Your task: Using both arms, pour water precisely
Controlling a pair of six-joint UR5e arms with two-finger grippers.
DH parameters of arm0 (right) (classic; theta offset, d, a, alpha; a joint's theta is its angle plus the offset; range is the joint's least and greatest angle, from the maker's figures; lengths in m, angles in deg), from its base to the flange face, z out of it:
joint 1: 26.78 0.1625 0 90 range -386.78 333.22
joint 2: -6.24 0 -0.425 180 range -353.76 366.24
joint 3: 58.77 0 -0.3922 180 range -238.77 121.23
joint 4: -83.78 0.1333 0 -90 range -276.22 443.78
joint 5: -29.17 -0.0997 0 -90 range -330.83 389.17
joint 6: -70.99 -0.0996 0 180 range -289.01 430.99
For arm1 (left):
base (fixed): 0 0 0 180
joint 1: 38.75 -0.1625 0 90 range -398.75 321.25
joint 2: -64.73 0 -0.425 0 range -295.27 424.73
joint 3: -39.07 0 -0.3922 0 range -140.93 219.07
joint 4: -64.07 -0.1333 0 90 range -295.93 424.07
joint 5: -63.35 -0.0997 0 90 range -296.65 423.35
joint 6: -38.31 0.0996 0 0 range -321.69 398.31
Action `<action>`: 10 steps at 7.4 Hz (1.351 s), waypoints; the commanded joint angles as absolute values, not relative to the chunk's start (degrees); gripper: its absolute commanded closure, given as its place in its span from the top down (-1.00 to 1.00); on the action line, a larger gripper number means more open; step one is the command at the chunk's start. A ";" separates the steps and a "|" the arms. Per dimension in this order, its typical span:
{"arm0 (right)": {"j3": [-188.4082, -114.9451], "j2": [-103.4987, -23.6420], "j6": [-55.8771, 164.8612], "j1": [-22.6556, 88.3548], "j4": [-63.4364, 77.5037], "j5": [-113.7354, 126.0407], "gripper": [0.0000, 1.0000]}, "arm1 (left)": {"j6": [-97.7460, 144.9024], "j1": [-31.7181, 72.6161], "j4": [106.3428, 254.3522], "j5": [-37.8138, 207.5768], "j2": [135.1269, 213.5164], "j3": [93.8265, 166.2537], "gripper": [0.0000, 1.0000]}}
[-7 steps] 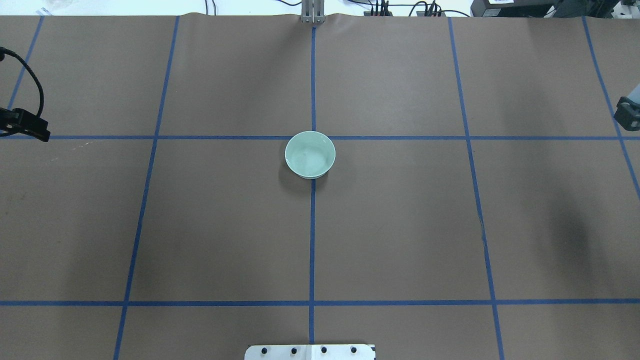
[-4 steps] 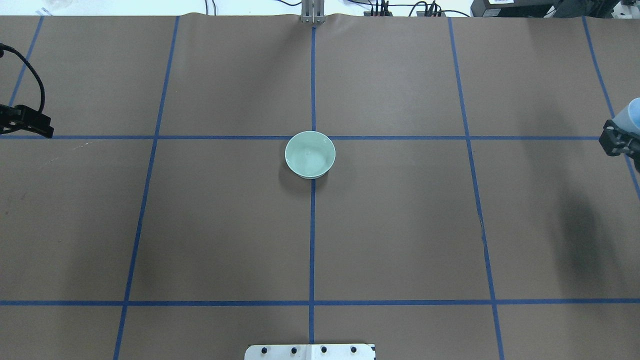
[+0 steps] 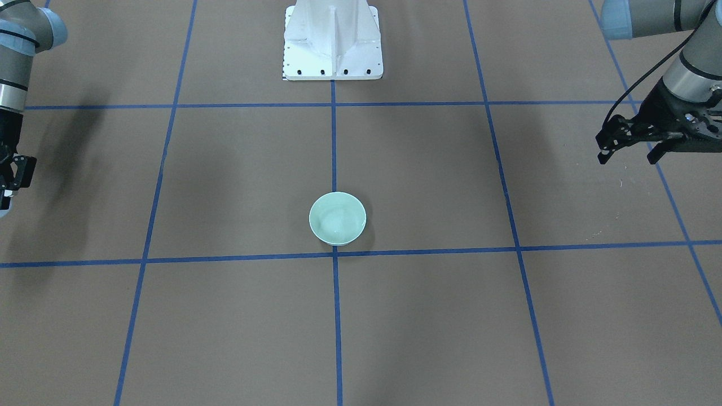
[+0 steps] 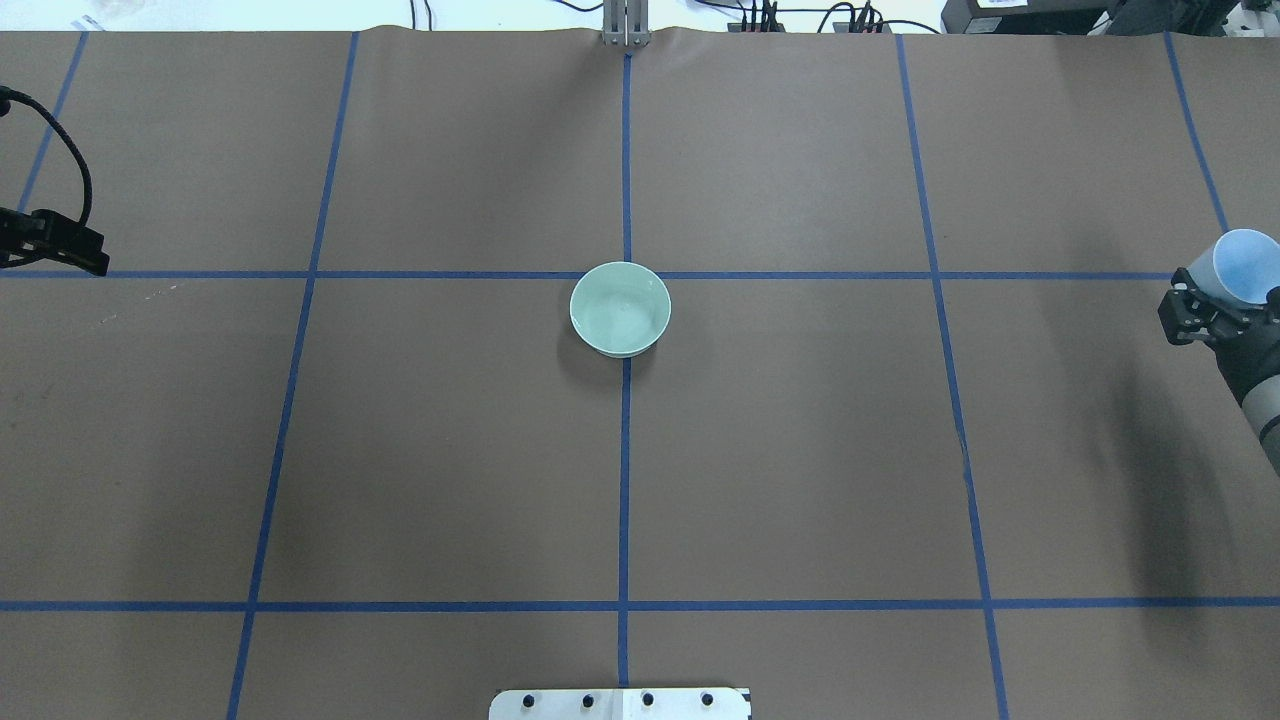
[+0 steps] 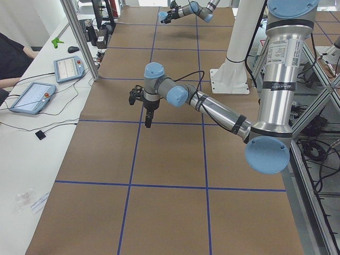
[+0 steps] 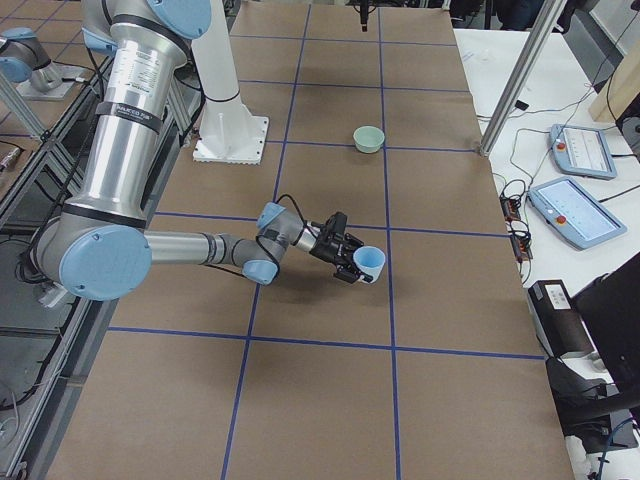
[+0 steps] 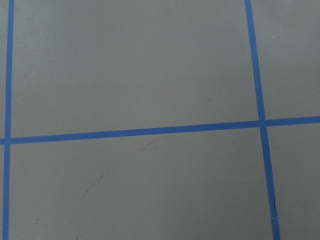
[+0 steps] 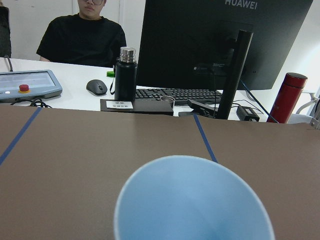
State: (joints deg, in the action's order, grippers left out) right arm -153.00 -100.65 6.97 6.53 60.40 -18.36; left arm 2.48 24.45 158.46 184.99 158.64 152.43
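A pale green bowl [image 4: 620, 309] stands at the table's centre, where two blue tape lines cross; it also shows in the front view [image 3: 337, 218] and the right side view [image 6: 369, 138]. Faint shiny patches inside it look like water. My right gripper [image 4: 1215, 305] is at the table's right edge, shut on a pale blue cup [image 4: 1243, 266], held roughly upright above the table [image 6: 370, 262]. The right wrist view looks into the cup [image 8: 195, 200]; I see no water there. My left gripper [image 3: 628, 154] is open and empty, above the table far to the bowl's left.
The white bolted pedestal [image 3: 333, 45] stands at the robot's side of the table. Beyond the far edge are a monitor [image 8: 220, 35], a black bottle [image 8: 126, 72], tablets [image 6: 565, 210] and a seated person [image 8: 82, 35]. Brown paper with blue tape lines [image 7: 150, 132] covers the table.
My right gripper has come in from the right edge toward the bowl, bringing the blue cup into full view. My left gripper held still.
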 commanded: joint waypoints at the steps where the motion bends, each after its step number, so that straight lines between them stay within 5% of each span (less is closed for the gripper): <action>1: -144.42 -98.10 6.83 4.78 68.80 -16.44 -1.00 | 2.54 24.45 158.46 184.90 158.68 152.27 1.00; 10: -141.30 -96.51 7.10 2.93 69.37 -19.42 -1.00 | 2.36 24.45 158.46 184.90 158.77 152.71 1.00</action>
State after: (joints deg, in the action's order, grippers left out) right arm -141.41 -96.51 7.01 3.12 69.38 -18.73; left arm 2.39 24.42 158.46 184.91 158.74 152.71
